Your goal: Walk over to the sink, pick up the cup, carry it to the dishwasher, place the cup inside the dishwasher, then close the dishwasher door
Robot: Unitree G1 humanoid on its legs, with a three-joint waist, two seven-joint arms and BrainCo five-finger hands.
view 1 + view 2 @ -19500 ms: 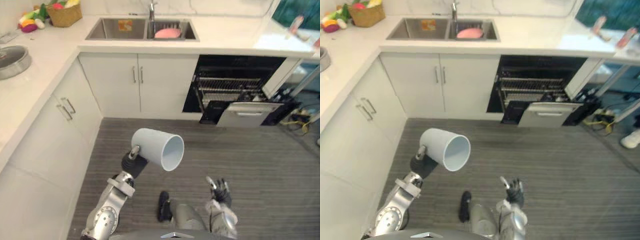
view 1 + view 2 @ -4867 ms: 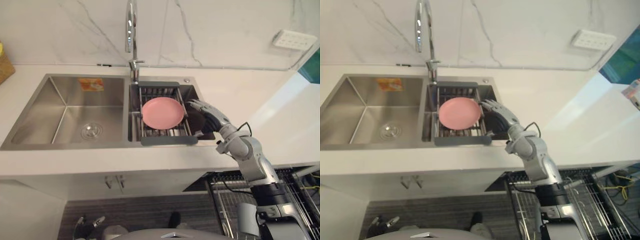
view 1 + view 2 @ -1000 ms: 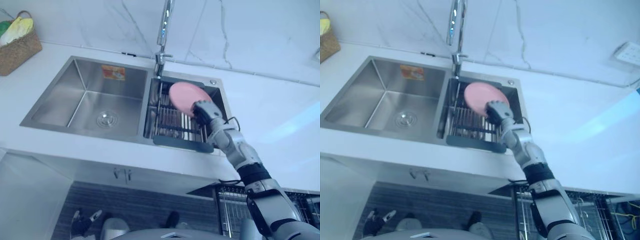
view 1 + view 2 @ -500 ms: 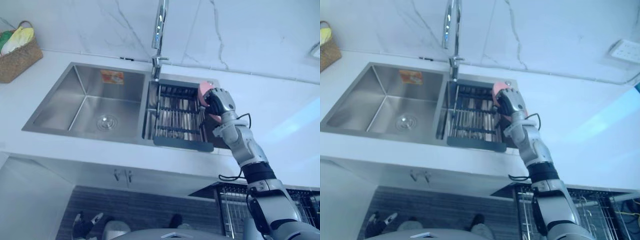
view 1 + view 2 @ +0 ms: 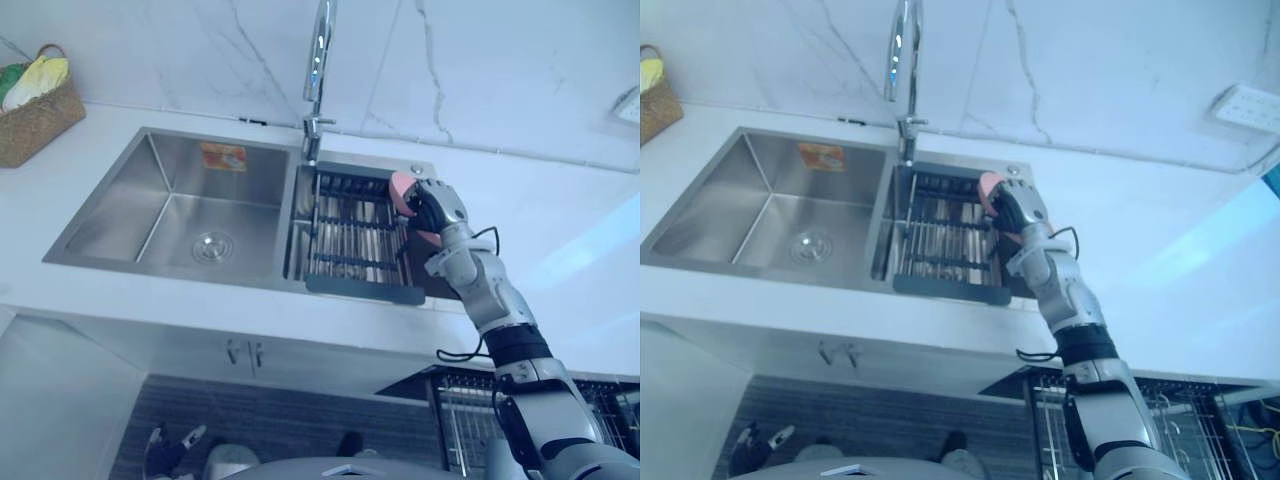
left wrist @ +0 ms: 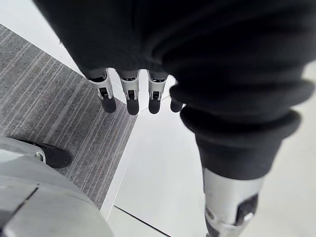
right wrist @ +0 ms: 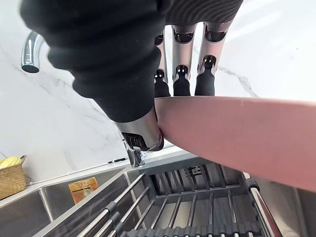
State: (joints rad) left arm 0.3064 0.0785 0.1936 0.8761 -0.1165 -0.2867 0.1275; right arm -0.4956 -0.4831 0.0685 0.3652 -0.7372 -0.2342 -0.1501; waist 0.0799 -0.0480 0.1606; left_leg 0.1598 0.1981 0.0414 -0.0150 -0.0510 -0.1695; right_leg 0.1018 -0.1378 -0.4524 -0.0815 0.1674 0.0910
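Nearest, at 7 o'clock in the head view, the left hand (image 6: 129, 98) hangs over the striped floor (image 6: 54, 108) beside a white cabinet (image 6: 153, 168), fingers straight and holding nothing. At 5 o'clock the wires of the dishwasher rack (image 5: 462, 405) show below the worktop (image 5: 580, 270). Farther on, the right hand (image 5: 440, 208) pinches a pink plate (image 7: 237, 131) by its rim (thumb on one face, fingertips on the other). The plate is at the 3 o'clock side of the drying rack (image 5: 350, 235), which sits in the right basin of the sink (image 5: 150, 170). The faucet (image 5: 318, 60) stands at the sink's 12 o'clock. A woven basket (image 5: 35, 115) sits on the worktop at 10 o'clock.
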